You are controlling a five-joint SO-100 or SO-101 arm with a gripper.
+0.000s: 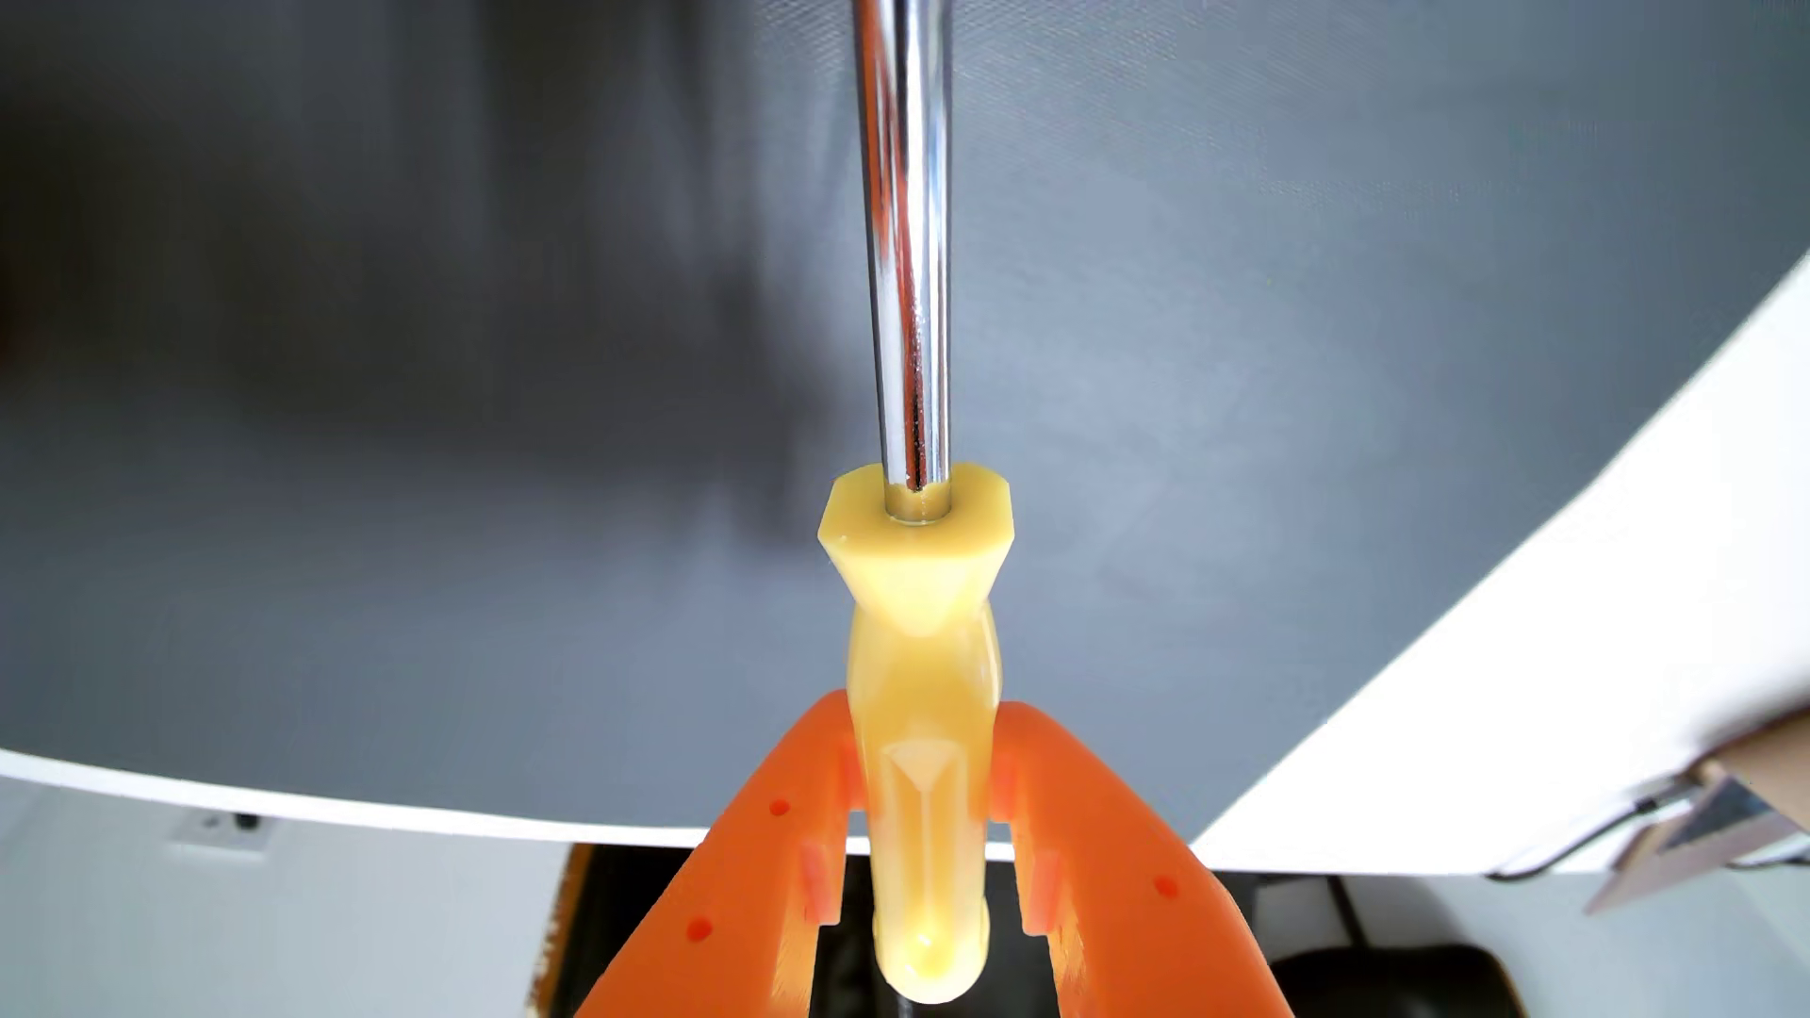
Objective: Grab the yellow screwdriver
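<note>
Yellow screwdriver (921, 705) pinched at the handle between both fingers of orange gripper (921, 754), held above a dark grey mat (392, 489) on the surface. Likely risk: slipping or swivelling, given smooth glossy plastic and a grip near the handle's rear. Translucent yellow fluted handle, hexagonal collar, chrome shaft (906, 245) pointing away.

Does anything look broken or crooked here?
Nothing looks broken. The orange gripper is closed on the handle of the yellow screwdriver, which sits centred between the fingers. Its shiny metal shaft runs straight up the wrist view, unbent, over the grey mat.
</note>
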